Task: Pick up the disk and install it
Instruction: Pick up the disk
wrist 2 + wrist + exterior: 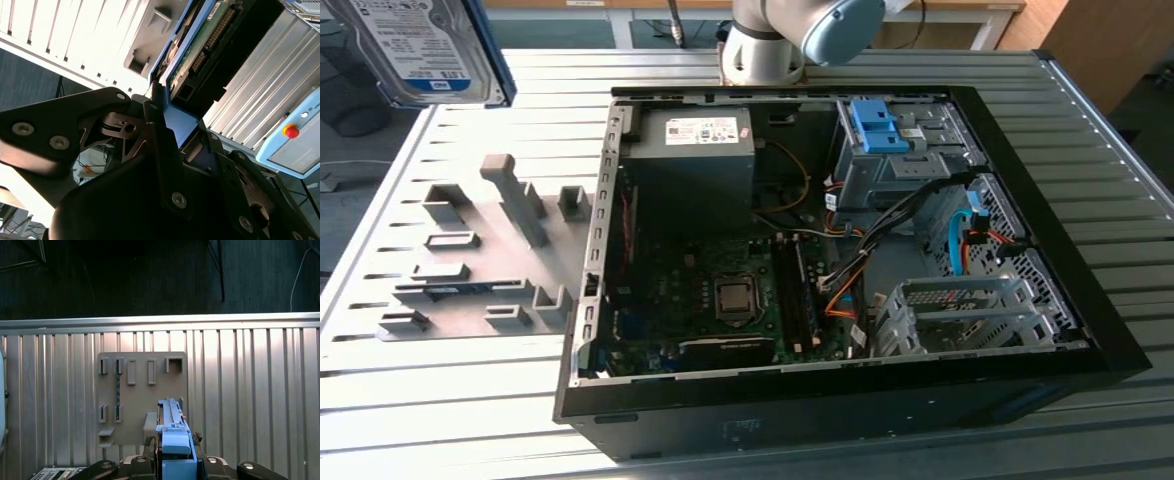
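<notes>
Ribbed metal is making up the table (454, 400) in the exterior view, and an open computer case (854, 410) is lying on it beside a grey fixture plate (480, 270). The disk (427, 50) is hanging high at the exterior view's left, close to the camera and well apart from the case. Inside the case, a power-supply box (700, 150), a blue bracket (878, 125) and a bare drive cage (961, 310) are showing.

In the second wrist view, the gripper (180, 125) is clamping the disk's blue carrier frame, with its black fingers (162, 145) pressing on either side and the drive's circuit-board face (200, 45) turned toward the camera.

In the first wrist view, the disk (172, 430) is standing edge-on above the fixture plate (142, 390), gripped from above.

By my reading, the pick-up is finished and the install is not yet begun. Seating the drive is going to call for carrying it over the case and squaring its carrier with a free bay.
</notes>
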You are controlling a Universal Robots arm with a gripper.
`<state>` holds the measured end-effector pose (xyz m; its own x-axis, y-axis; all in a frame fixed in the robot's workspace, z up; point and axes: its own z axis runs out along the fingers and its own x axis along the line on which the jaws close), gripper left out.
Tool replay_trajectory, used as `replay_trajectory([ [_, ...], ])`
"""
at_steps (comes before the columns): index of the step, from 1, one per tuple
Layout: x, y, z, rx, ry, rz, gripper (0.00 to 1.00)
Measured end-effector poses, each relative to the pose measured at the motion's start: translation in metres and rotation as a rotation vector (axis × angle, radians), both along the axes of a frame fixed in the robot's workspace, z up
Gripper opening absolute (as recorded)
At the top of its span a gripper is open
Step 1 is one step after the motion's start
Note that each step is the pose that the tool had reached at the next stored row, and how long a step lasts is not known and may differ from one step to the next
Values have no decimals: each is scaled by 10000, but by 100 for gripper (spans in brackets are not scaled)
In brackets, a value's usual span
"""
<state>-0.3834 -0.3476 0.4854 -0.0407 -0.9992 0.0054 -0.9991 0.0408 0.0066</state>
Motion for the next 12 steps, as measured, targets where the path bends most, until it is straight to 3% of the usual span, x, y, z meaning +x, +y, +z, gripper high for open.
replay_trajectory([
  [12,11,0,1,-1,-8,1,37],
])
